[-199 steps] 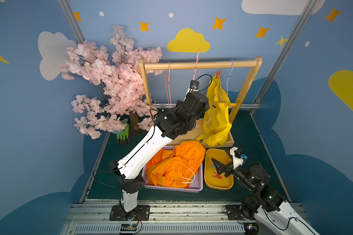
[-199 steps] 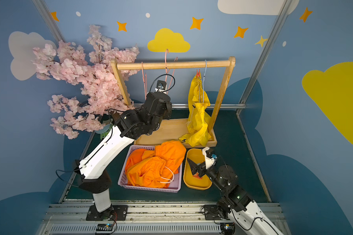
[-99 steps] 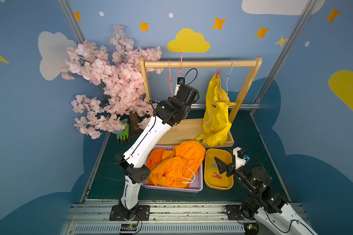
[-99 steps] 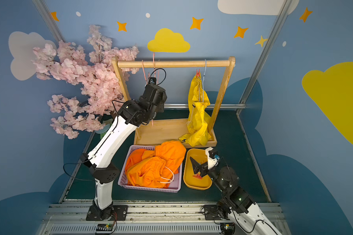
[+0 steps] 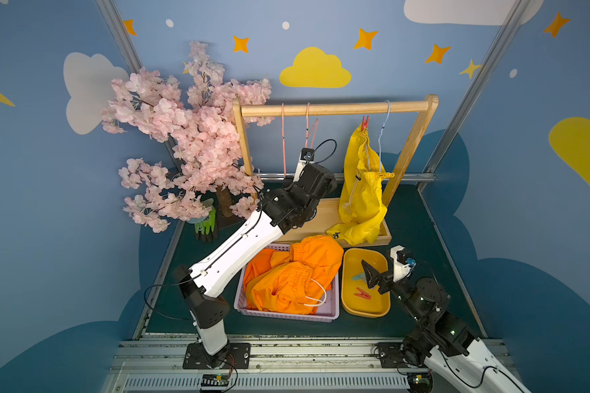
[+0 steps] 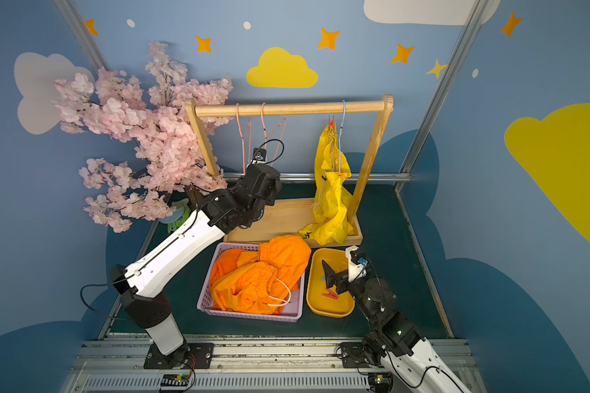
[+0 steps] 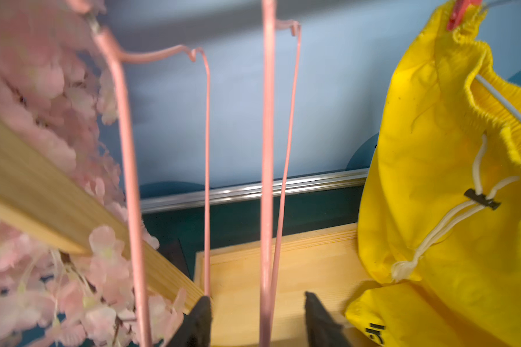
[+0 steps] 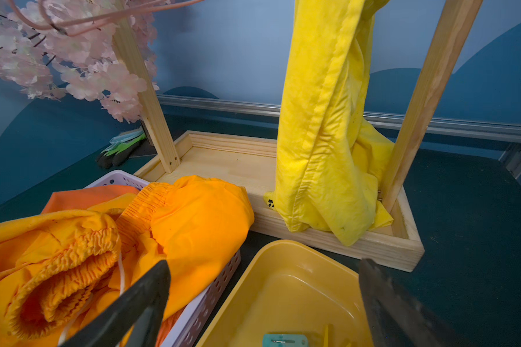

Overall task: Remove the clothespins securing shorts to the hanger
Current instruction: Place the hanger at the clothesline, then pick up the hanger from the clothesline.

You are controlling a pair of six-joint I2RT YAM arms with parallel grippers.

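Yellow fabric shorts (image 5: 361, 200) hang from a pale wire hanger (image 7: 506, 103) on the wooden rail (image 5: 338, 109) of a clothes rack. A single red plastic clothespin (image 5: 365, 122) pins the gathered waist near the top — the legs slump into the rack's wooden base tray (image 5: 384, 238).

The left arm (image 5: 239, 251) reaches up beside two pink wire hangers (image 7: 266, 150). In the left wrist view its jaws stand apart with one pink wire running between them; whether either touches the wire cannot be told.

The right arm (image 5: 419, 299) hovers over a yellow plastic tray (image 5: 365, 308), jaws spread wide and holding nothing. In that tray lie a red clothespin (image 5: 362, 293) and a teal clothespin (image 5: 357, 277).

Two pairs of orange shorts (image 5: 286, 282) sit heaped in a lilac plastic basket (image 5: 286, 314) on the dark green tabletop (image 5: 423, 221) — just beside the tray. A pink blossom tree (image 5: 184, 136) crowds the rack's post on the left arm's side.
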